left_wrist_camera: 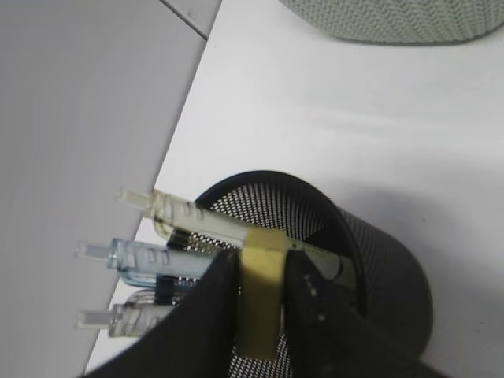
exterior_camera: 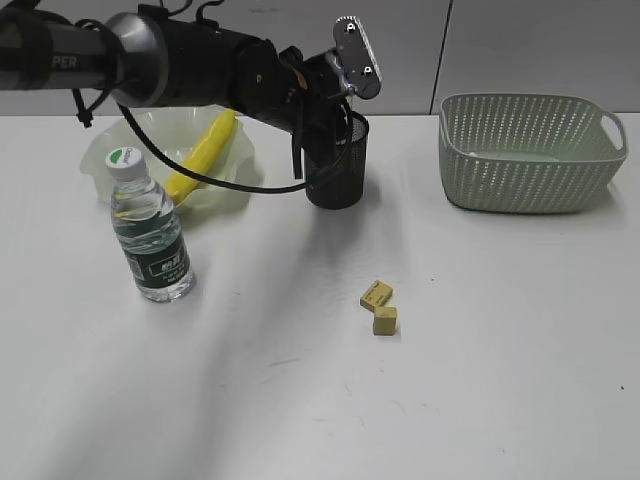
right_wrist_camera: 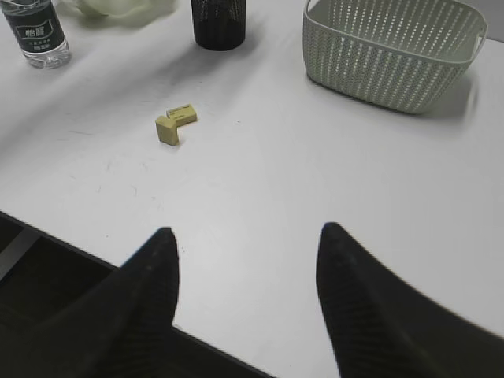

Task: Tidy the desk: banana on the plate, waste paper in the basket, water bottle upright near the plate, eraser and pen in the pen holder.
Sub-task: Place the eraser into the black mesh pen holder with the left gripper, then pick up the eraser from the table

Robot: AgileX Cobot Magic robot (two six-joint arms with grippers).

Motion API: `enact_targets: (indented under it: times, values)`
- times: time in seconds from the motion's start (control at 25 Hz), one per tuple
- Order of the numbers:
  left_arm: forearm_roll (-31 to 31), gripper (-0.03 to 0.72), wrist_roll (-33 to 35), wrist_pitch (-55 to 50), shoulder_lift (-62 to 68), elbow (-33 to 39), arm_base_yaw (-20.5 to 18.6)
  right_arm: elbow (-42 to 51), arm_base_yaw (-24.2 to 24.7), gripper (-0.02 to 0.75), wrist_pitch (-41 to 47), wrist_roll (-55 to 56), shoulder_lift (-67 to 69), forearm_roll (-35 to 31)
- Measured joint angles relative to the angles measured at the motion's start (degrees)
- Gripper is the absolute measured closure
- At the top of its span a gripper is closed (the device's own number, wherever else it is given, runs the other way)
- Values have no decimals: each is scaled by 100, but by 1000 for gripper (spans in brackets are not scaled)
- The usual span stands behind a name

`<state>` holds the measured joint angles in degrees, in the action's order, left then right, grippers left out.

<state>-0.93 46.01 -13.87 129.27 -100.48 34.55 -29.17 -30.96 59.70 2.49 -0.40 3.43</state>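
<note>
My left gripper [left_wrist_camera: 261,260] hangs over the mouth of the black mesh pen holder [left_wrist_camera: 386,276], its fingers closed against a yellow eraser [left_wrist_camera: 261,307] that stands on end between them. Three clear-capped pens [left_wrist_camera: 189,216] lean across the holder's rim. In the exterior view the left arm reaches to the pen holder [exterior_camera: 345,175]. Two more yellow erasers [exterior_camera: 380,307] lie mid-desk. The banana [exterior_camera: 205,152] rests in the pale green plate [exterior_camera: 130,145], and the water bottle [exterior_camera: 150,230] stands upright in front of it. My right gripper [right_wrist_camera: 246,236] is open and holds nothing. No waste paper is in view.
The pale green basket [exterior_camera: 530,150] stands at the back right of the white desk [exterior_camera: 500,350]. A cable loops down from the left arm between plate and pen holder. The desk's front edge runs just below the right gripper's fingers [right_wrist_camera: 150,276].
</note>
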Motion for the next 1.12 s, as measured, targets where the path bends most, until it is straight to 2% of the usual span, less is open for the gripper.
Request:
enact_targets:
  times: [0.16,0.28,0.6,0.76,0.96,1.12]
  values:
    - [-2,367,0,46,0,0,0,0,0,289,0,0,0,0]
    - [-2,310,0,88,-6,0,0,0,0,289,0,0,0,0]
    - [-14,293,0,-16,-584,5,16,0,0,289,-5,0,0,0]
    - [-380,293,0,-405,-1259,5,16,0,0,289,-5,0,0,0]
    - [-1358,295,-5,-1491,-2039,5,21,0,0,289,-5,0,0,0]
    - [-1513,309,-292,-2597,-2567,5,33,0,0,289,-5,0,0,0]
